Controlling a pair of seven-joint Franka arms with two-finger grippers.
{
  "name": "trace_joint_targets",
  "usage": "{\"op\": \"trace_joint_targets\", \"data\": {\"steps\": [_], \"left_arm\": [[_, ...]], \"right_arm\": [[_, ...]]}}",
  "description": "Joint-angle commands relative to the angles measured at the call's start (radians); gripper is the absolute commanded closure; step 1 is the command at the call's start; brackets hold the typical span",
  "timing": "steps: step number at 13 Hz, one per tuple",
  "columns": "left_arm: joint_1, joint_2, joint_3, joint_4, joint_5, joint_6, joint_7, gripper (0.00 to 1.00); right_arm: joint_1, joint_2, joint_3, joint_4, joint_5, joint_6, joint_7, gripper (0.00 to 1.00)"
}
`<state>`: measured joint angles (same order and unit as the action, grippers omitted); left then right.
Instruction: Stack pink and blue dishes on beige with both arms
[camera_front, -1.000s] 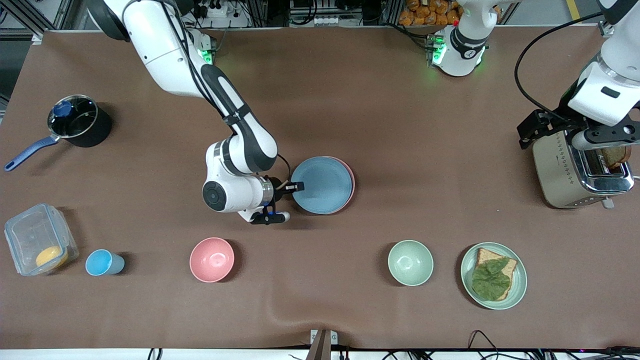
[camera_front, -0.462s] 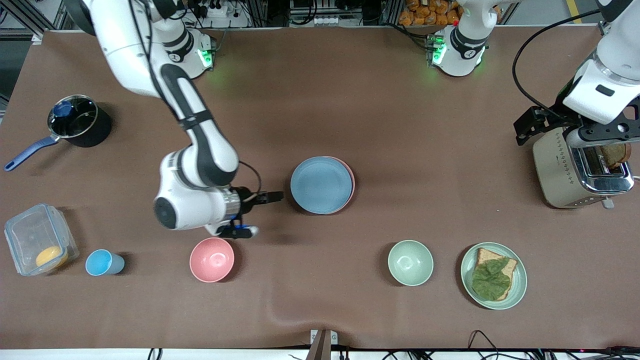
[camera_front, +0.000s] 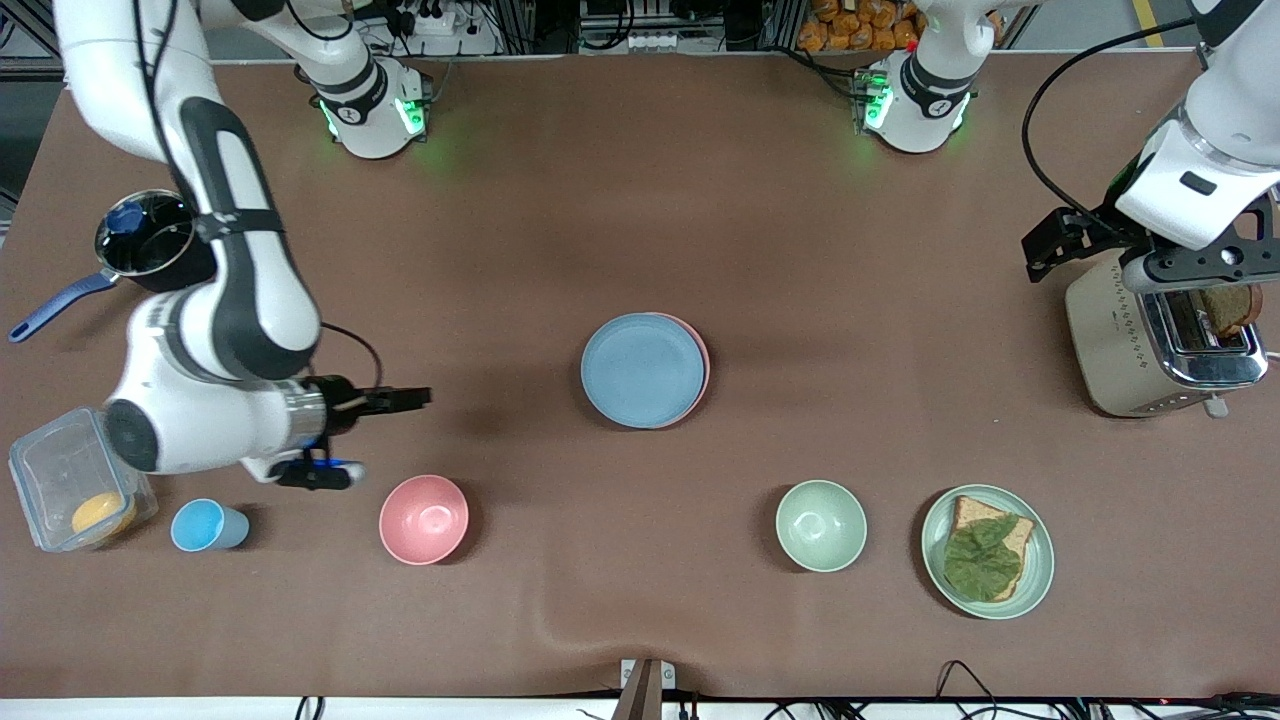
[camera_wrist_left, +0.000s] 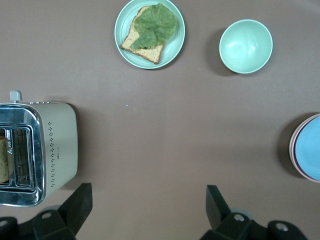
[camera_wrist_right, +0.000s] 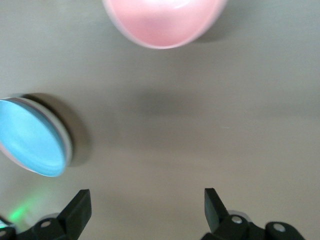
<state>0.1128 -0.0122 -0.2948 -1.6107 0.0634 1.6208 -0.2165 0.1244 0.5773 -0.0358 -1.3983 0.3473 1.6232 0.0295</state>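
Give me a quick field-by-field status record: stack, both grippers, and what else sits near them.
stack: blue plate on top of pink plate, mid-table; no beige plate visible beneath
right gripper: open, empty, over bare table toward the right arm's end, apart from the stack
left gripper: open, empty, above the toaster
near right gripper: pink bowl, blue cup
near left arm's end: green bowl, green plate with bread
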Motion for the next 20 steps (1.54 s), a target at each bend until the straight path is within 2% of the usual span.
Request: {"op": "trace_joint_targets", "data": {"steps": [1, 5, 11, 13, 15, 17, 20], "left_arm": [[0.008, 0.003, -0.001, 0.025, -0.022, -0.047, 0.04, 0.0], [0.014, 0.003, -0.001, 0.026, -0.051, -0.059, 0.04, 0.0], [0.014, 0.002, 0.002, 0.026, -0.053, -0.07, 0.04, 0.0], [0.014, 0.0, 0.006, 0.026, -0.053, -0.073, 0.04, 0.0], [0.016, 0.0, 0.009, 0.028, -0.051, -0.082, 0.04, 0.0], [0.018, 0.0, 0.014, 0.028, -0.051, -0.082, 0.04, 0.0], [0.018, 0.0, 0.014, 0.032, -0.05, -0.084, 0.04, 0.0]], "right_arm": [[-0.058, -0.057, -0.001, -0.022, -0.094, -0.025, -0.083, 0.0], [-0.124, -0.164, -0.055, -0.038, -0.158, -0.046, -0.192, 0.0], [-0.17, -0.471, -0.055, -0.241, -0.304, -0.08, -0.18, 0.0], [-0.167, -0.526, -0.052, -0.24, -0.352, -0.129, -0.178, 0.0], [-0.167, -0.551, -0.044, -0.229, -0.357, -0.172, -0.142, 0.0], [-0.173, -0.55, -0.001, -0.188, -0.36, -0.23, -0.071, 0.0], [-0.216, -0.544, 0.039, -0.162, -0.352, -0.232, -0.048, 0.0]]}}
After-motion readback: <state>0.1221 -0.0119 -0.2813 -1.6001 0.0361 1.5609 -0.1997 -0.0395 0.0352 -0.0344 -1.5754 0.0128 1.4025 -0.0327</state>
